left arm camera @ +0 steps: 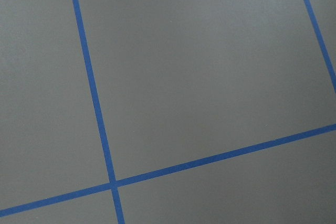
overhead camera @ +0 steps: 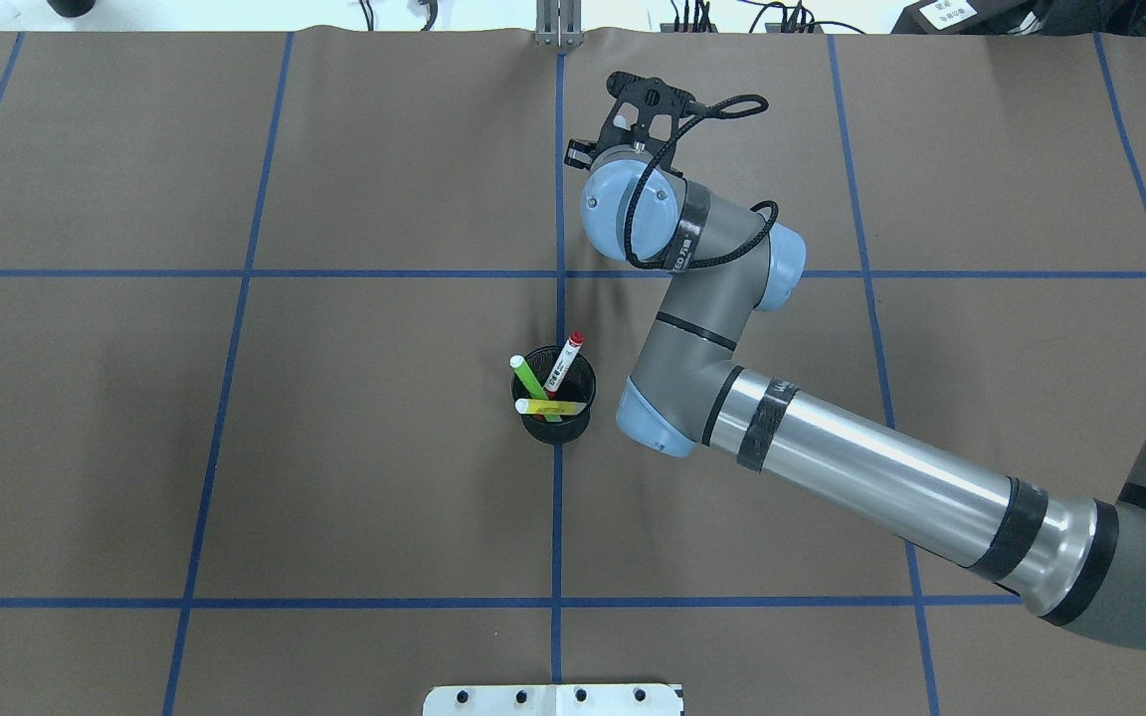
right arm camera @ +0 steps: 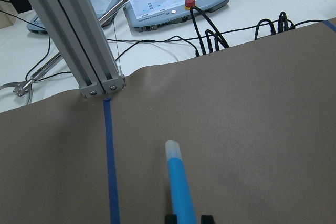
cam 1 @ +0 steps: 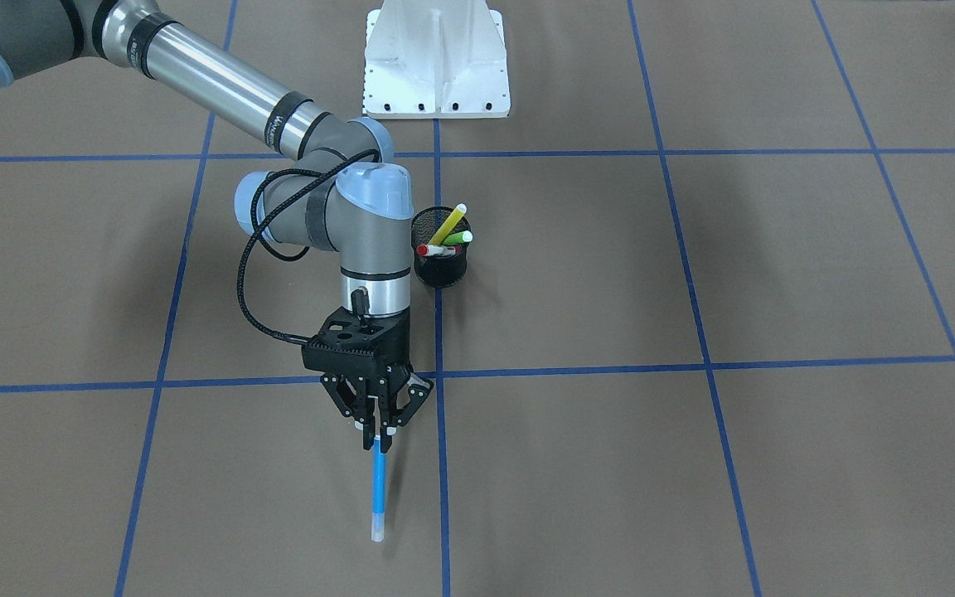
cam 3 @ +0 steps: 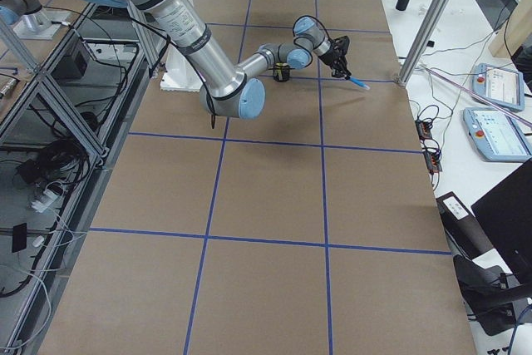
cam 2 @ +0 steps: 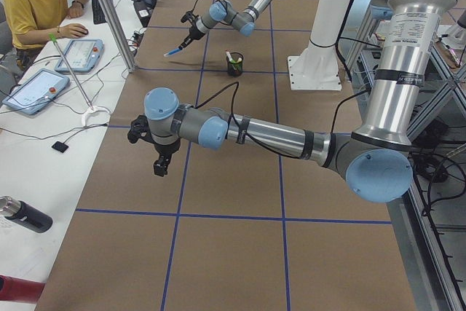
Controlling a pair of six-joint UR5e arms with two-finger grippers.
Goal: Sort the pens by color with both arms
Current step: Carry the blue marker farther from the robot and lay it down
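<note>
The right arm (overhead camera: 861,467) stretches long across a brown table (overhead camera: 86,447) ruled into squares by blue tape (cam 1: 693,365). The left arm (cam 2: 269,136) reaches over another stretch of the table, well apart from the pens. Its left gripper (cam 2: 159,169) points down above the surface. That gripper shows only in a side view, so it cannot be told whether its jaws are open or closed. A white base (cam 1: 436,62) sits at the robot's edge of the table. A black mesh cup (cam 1: 442,269) stands upright on a tape line, just beside the right arm's wrist. Beyond the cup, toward the operators' side, the right gripper (cam 1: 379,438) has its jaws closed on one end of a blue pen (cam 1: 378,489). The pen juts out tilted downward, pale end farthest from the robot, and it cannot be told whether that end touches the table. Three more lean in the cup: a yellow pen (cam 1: 448,224), a green pen (cam 1: 454,239) and a white pen (cam 1: 438,249) with a red cap.
</note>
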